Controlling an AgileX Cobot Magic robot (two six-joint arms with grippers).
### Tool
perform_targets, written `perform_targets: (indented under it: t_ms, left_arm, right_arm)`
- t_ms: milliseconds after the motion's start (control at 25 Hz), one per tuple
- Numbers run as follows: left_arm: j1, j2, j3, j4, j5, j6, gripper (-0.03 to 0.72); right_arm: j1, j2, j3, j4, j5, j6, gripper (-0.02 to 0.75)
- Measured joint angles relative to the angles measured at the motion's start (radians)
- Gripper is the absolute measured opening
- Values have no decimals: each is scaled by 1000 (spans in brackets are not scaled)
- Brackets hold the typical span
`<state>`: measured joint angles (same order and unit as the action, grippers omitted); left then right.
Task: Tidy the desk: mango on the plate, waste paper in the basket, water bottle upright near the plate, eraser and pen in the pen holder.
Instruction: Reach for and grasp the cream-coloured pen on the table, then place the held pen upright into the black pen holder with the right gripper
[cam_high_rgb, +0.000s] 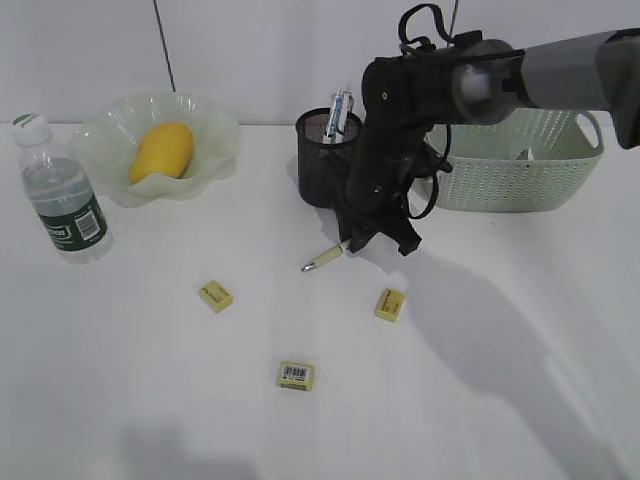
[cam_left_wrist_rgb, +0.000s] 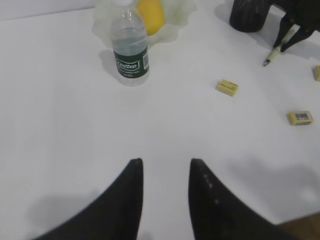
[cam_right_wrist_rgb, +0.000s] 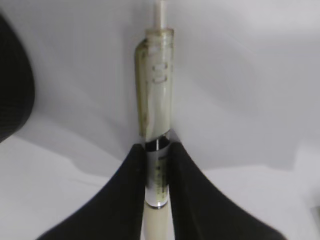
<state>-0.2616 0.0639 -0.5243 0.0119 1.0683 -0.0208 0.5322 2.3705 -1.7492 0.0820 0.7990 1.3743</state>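
Right wrist view shows the right claw closed on the pen, its two dark fingers pinching the metal band at mid-barrel, with the clear clip end running straight up the frame and the pale end running down out of the frame between the fingers; the pen's long axis lies in line with the claw's own reach. In the exterior view the same claw sits at centre frame, low over the worktop, and the pen pokes out from it down and to the left, tip just above or on the surface; which, I cannot tell. The holder stands just above and left of the claw, close by, already with a pen in it, so the coming move looks to be a lift and a tilt to bring the pen upright over the holder's mouth. The right arm is clearly the nearer one. The left claw hangs open and empty at the bottom of its own view, far off. Three erasers lie loose on the worktop.
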Motion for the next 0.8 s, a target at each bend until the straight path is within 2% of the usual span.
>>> perform_targets:
  t_ms: [200,400,800]
  left_arm:
    - [0,0,0,0,0,0,244]
    - [0,-2,0,0,0,0,244]
    - [0,-2,0,-12,0,0,241]
  right_arm:
    - [0,15,-45,-13,36,-82,127]
    - [2,7,-119,-96,118,-174,126]
    - [2,-126,-123,-198,237,-309,125]
